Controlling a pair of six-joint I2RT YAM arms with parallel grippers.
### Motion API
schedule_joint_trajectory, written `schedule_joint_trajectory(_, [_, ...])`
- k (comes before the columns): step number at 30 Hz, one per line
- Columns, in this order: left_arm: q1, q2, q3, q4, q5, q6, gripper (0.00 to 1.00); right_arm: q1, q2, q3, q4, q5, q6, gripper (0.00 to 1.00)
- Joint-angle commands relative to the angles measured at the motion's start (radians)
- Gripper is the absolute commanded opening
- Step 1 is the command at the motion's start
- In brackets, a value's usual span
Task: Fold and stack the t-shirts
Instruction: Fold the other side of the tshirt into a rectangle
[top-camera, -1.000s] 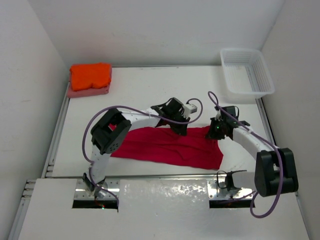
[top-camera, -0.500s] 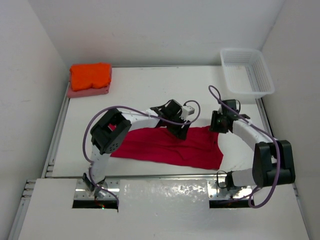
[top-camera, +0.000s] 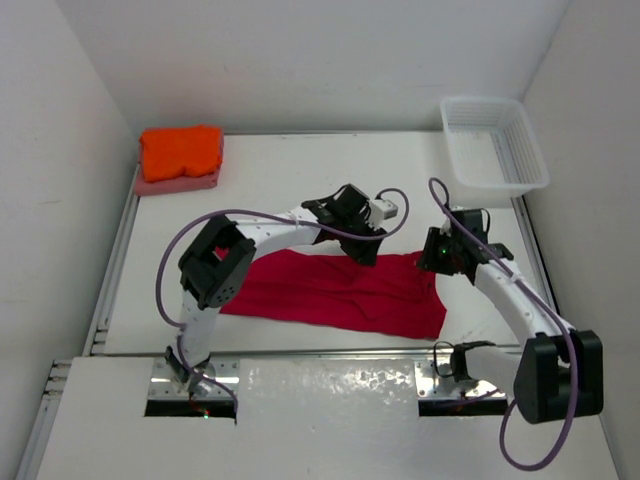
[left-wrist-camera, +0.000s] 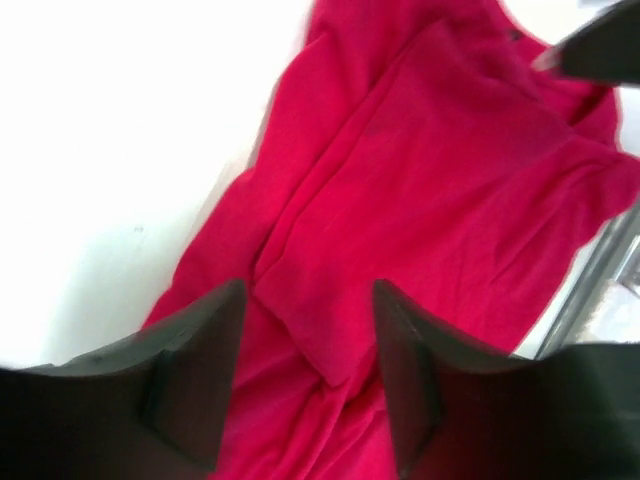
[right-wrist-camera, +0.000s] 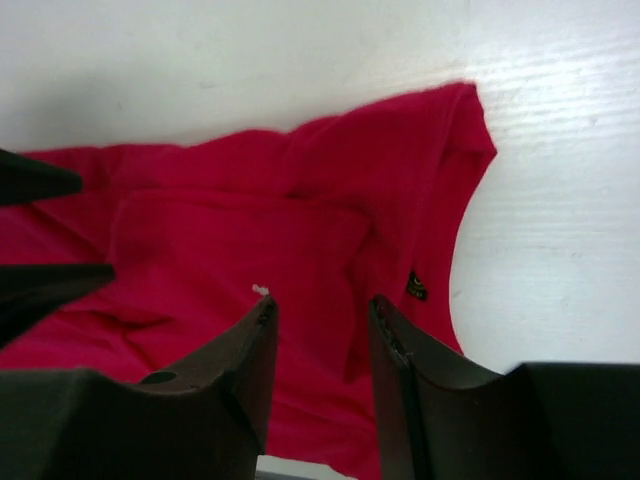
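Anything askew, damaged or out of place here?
Nothing damaged or spilled. The red t-shirt lies slanted and creased across the near table, not yet folded square; the orange t-shirt sits neatly on the pink t-shirt in the far left corner.

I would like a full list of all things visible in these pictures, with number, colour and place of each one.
crimson t-shirt: one, deep red, spread with wrinkles on the near middle of the table
orange t-shirt: one, bright orange, folded, on top of the pink one
pink t-shirt: one, dusty pink, folded, far left corner
basket: one, white mesh, far right corner
table: one, white
arms: two, white and black, left arm, right arm
cables: two, purple, one along each arm
left claw: one, black, open above the crimson t-shirt
right claw: one, black, open above its right end
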Motion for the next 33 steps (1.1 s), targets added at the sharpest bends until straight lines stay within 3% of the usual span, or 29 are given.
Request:
schedule_joint_trajectory(1, [0.006,-0.029,0.057,0.001,0.056,0.094,0.30,-0.027,0.045,-0.030,0.110,-0.118,0.044,0.30])
schedule_joint_trajectory(2, [0.019,-0.026,0.057,-0.010,0.052,0.093,0.20,-0.031,0.077,-0.013,0.125,-0.152,0.038,0.28])
schedule_joint_trajectory(4, [0.044,-0.041,0.016,-0.018,0.100,0.067,0.17,-0.039,0.214,0.086,0.050,-0.189,-0.005,0.27])
schedule_joint_trajectory(7, [0.068,-0.072,-0.035,-0.010,0.115,0.070,0.28,-0.039,0.301,0.117,0.051,-0.159,-0.048,0.29])
schedule_joint_trajectory(12, [0.058,-0.078,-0.066,0.008,0.154,0.067,0.34,-0.039,0.306,0.116,0.020,-0.051,-0.065,0.38])
schedule_joint_trajectory(16, [0.039,-0.060,-0.072,0.022,0.223,0.047,0.35,-0.039,0.341,0.117,0.042,-0.082,-0.065,0.34])
schedule_joint_trajectory(25, [0.029,-0.054,-0.155,0.071,0.227,0.024,0.41,-0.039,0.401,0.080,0.122,-0.102,-0.028,0.32])
schedule_joint_trajectory(27, [0.021,-0.043,-0.167,0.079,0.208,0.024,0.44,-0.039,0.406,0.086,0.154,-0.102,-0.024,0.27])
schedule_joint_trajectory(30, [0.018,-0.031,-0.199,0.100,0.139,0.021,0.44,-0.041,0.410,0.108,0.174,-0.102,-0.037,0.09])
schedule_joint_trajectory(33, [0.018,-0.031,-0.213,0.103,0.105,0.028,0.44,-0.039,0.392,0.112,0.162,-0.093,-0.062,0.00])
